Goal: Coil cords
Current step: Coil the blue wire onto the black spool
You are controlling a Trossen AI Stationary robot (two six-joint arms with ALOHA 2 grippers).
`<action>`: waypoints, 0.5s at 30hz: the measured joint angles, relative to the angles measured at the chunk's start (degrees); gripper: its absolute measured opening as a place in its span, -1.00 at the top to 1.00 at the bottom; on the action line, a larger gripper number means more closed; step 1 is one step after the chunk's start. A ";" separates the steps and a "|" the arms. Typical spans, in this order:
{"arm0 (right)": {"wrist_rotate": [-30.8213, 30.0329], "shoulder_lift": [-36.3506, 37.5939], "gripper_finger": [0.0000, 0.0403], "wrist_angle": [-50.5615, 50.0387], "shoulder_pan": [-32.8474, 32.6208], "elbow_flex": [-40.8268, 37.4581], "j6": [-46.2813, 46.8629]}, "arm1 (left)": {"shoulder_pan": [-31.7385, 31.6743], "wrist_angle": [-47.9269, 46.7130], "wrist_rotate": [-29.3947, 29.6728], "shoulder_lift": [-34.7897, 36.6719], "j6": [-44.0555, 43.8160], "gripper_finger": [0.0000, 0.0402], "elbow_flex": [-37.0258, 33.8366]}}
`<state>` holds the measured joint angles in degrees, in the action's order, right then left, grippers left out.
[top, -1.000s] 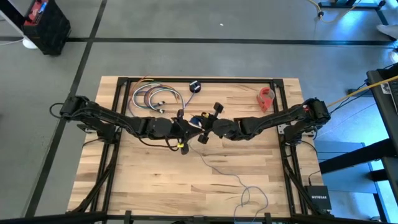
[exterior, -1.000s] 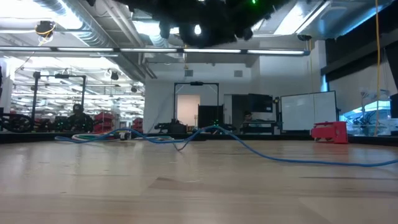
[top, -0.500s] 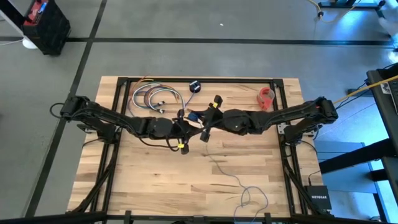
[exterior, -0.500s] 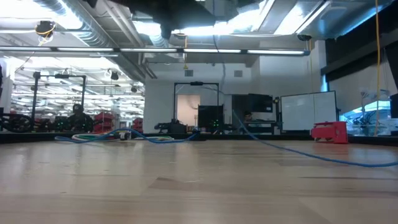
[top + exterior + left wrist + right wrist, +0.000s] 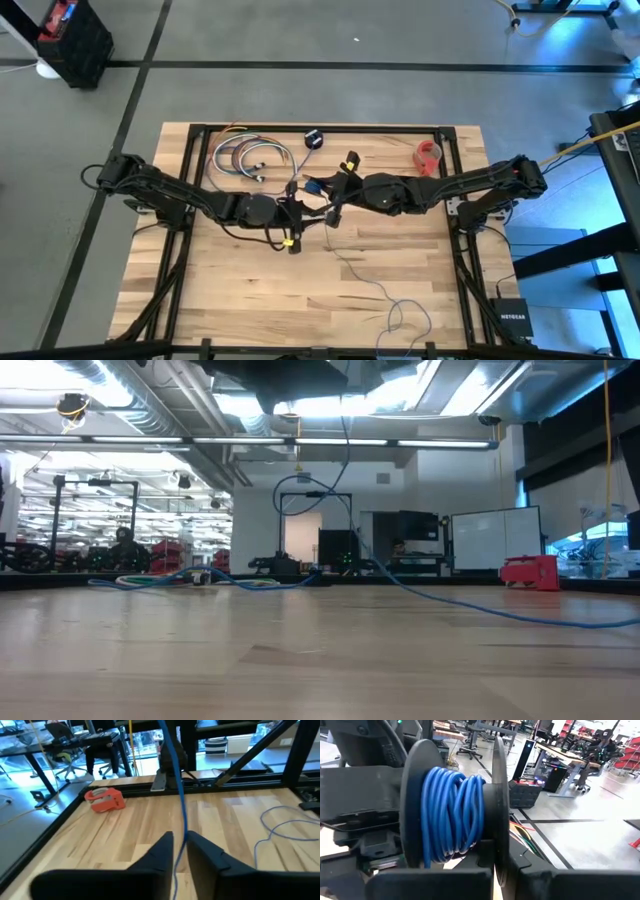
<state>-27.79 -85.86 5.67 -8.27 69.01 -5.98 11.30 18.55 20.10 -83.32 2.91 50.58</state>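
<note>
- Both grippers meet at the table's (image 5: 240, 300) middle
- Cable bundle (image 5: 243, 155) behind the left arm
- Cord (image 5: 375, 290) trails toward the front edge

Blue cord (image 5: 176, 775) between parted jaws

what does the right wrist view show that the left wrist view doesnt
Only the right wrist view shows the black spool close up, with blue cord wound in many turns between its two flanges, held in the right pincer.

Only the left wrist view shows the left pincer with the cord running through the narrow gap between its fingers, the red object near the table's edge, and loose cord loops lying on the wooden table.

Both show the same blue cord and the room beyond the table.
</note>
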 joint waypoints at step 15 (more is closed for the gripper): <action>0.44 0.00 0.97 0.22 0.00 0.00 0.03 | -0.58 -0.09 0.08 -0.18 0.70 0.39 -0.01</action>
<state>-27.35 -85.86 5.89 -8.27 69.01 -5.94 10.72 18.46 20.18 -83.50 3.61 50.57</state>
